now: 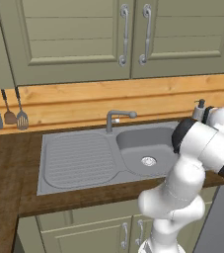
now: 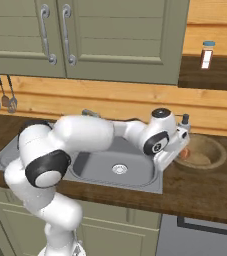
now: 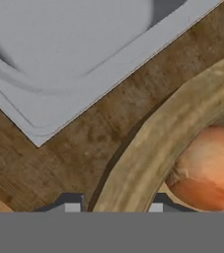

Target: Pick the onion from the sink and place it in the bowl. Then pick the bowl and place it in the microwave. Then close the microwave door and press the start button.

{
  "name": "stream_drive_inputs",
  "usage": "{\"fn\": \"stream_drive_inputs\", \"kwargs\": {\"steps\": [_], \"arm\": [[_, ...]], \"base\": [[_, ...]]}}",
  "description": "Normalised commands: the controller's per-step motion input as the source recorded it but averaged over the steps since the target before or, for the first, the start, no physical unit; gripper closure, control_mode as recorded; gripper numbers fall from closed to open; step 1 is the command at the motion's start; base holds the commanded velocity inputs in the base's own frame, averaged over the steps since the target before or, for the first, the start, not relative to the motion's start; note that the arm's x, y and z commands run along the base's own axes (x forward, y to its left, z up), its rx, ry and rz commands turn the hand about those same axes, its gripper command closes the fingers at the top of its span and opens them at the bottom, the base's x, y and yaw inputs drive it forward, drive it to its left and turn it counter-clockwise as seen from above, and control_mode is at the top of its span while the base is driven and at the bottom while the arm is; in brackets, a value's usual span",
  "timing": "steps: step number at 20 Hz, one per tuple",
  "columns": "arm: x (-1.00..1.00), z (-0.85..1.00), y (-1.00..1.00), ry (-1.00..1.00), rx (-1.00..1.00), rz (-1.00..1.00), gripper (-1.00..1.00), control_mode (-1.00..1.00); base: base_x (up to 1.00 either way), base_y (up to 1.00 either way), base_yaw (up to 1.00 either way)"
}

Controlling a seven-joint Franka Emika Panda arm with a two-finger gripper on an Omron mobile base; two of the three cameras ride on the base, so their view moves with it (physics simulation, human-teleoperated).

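1. Onion [image 3: 209, 170]: it lies inside the bowl [image 3: 153, 143], against the near wall, just right of the sink [image 2: 135, 181] on the worktop [image 2: 205, 197].
2. I see the tool [image 3: 111, 207] straddling the bowl rim, one fingertip outside and one inside beside the onion. The tips stand apart with nothing clamped between them, so I read it as released.
3. I judge the onion light, firm and round with slick skin, so it may roll when the bowl is lifted.
4. The bowl looks stiff, wooden and shallow. I would pinch the rim wall and carry it level.
5. The wrist hides the left side of the bowl in the right base view, and the fingertips are cut off at the hand view's bottom.
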Motion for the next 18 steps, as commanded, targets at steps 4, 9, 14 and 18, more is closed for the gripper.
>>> {"fn": "stream_drive_inputs", "kwargs": {"steps": [4, 9, 14, 18], "arm": [[-0.70, 0.62, 0.35, 0.08, 0.08, 0.57, 1.00, -1.00], [-0.49, 0.45, 0.68, 0.00, -0.01, 0.62, 1.00, -1.00], [-0.37, 0.59, 0.79, -0.01, 0.00, 0.49, 1.00, -1.00], [-0.22, 0.60, 0.58, -0.11, -0.01, 0.25, 1.00, -1.00]], "base": [[0.00, 0.00, 0.00], [0.00, 0.00, 0.00], [0.00, 0.00, 0.00], [0.00, 0.00, 0.00]]}}
